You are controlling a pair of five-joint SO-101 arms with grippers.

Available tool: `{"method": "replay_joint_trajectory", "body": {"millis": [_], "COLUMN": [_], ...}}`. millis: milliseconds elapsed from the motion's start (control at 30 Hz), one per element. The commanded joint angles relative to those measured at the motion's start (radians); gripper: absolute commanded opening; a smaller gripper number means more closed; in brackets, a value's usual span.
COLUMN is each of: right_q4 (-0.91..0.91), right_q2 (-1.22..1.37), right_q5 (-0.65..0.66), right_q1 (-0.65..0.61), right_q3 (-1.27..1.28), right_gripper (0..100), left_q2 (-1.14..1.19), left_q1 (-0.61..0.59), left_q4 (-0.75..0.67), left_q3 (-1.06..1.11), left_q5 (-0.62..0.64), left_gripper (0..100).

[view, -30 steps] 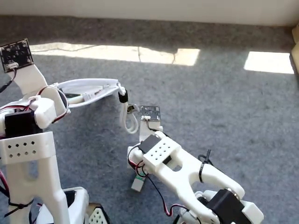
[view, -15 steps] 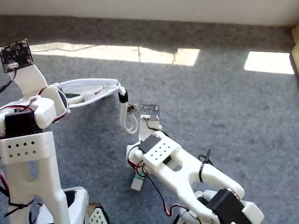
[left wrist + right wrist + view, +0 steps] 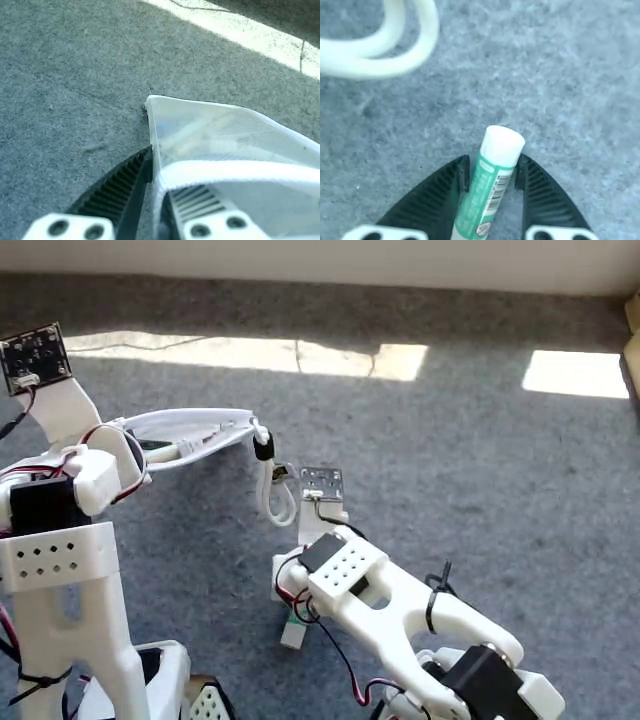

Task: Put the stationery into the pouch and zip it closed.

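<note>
I am indoors, in a carpeted room; home or office, I cannot tell which. What I work on is short grey carpet (image 3: pixel 480 490), its nubbly pile plain to see up close, and it runs back to a pale wall (image 3: pixel 350 258) standing along its far edge. Just in front of that wall, straight-edged patches of sunlight (image 3: pixel 340 358) lie on the carpet, the way light falls through a window. A thin cable (image 3: pixel 150 337) trails over one patch. At one end of the wall sits something tan (image 3: pixel 634 320), too little of it showing to name.
</note>
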Motion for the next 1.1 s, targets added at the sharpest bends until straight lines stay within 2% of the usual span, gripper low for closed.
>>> {"method": "replay_joint_trajectory", "body": {"millis": [0, 233, 433, 767, 900, 1000, 1067], "right_q4": [-0.065, -0.067, -0.067, -0.019, 0.119, 0.131, 0.120], "right_q2": [-0.002, -0.004, -0.008, -0.035, -0.183, -0.334, -0.432], "right_q5": [0.000, 0.000, 0.002, 0.002, 0.002, 0.005, 0.064], "right_q1": [0.015, 0.015, 0.015, 0.016, 0.013, 0.016, 0.016], "right_q3": [0.015, 0.021, 0.013, 0.013, -0.013, -0.021, -0.021], "right_gripper": [14.5, 13.9, 0.3, 0.5, 0.5, 0.5, 0.5], "left_q2": [-0.018, -0.018, -0.018, -0.018, -0.018, -0.018, -0.018], "left_q1": [-0.010, -0.010, -0.010, -0.008, -0.008, -0.008, -0.005], "left_q4": [-0.018, -0.018, -0.018, -0.020, -0.021, -0.021, -0.021], "left_q3": [-0.005, -0.005, -0.005, -0.005, -0.005, -0.005, -0.005], "left_q5": [-0.005, -0.003, -0.003, -0.005, -0.005, -0.003, -0.003], "left_gripper": [1, 1, 1, 1, 1, 1, 1]}}
